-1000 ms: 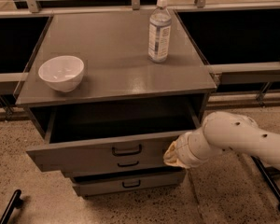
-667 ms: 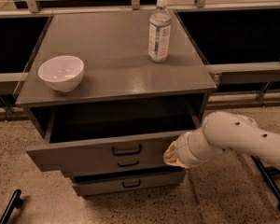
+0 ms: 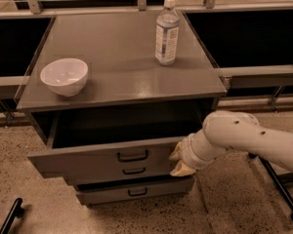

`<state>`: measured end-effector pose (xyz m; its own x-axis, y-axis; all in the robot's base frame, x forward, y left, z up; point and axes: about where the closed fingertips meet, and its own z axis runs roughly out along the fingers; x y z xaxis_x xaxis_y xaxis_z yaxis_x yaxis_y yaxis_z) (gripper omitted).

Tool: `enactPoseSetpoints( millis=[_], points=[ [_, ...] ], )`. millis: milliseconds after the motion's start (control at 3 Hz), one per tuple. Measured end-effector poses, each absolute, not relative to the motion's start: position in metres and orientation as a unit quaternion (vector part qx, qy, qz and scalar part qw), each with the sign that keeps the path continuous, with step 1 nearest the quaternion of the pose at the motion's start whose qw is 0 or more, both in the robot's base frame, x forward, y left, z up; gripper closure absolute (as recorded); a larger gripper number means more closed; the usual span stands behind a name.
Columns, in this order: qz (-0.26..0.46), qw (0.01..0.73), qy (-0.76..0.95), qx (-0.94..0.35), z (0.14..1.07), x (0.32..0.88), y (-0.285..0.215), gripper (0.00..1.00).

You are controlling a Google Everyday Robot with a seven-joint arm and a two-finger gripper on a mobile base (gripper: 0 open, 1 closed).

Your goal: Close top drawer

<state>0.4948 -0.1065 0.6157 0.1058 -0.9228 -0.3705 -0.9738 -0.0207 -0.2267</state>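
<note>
The top drawer [image 3: 88, 162] of the grey cabinet is pulled out, and its dark inside shows under the cabinet top. Its long front panel carries a black bar handle [image 3: 133, 156] at the centre. My gripper [image 3: 178, 161], on the end of the white arm [image 3: 244, 138], is against the right end of that front panel, right of the handle. Nothing is seen held in it.
Two shorter drawer fronts [image 3: 134, 191] with small black handles sit below the top drawer. On the cabinet top [image 3: 117, 67] stand a white bowl [image 3: 64, 76] at the left and a clear water bottle [image 3: 166, 32] at the back right. Dark shelving flanks the cabinet on a speckled floor.
</note>
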Motion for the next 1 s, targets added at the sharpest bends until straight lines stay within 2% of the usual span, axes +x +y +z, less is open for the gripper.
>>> enactPoseSetpoints(
  millis=[333, 667, 1000],
  points=[
    [0.059, 0.214, 0.667, -0.712, 0.6156, 0.4931, -0.1073, 0.07],
    [0.059, 0.214, 0.667, -0.712, 0.6156, 0.4931, -0.1072, 0.0],
    [0.059, 0.214, 0.667, -0.712, 0.6156, 0.4931, -0.1072, 0.0]
  ],
)
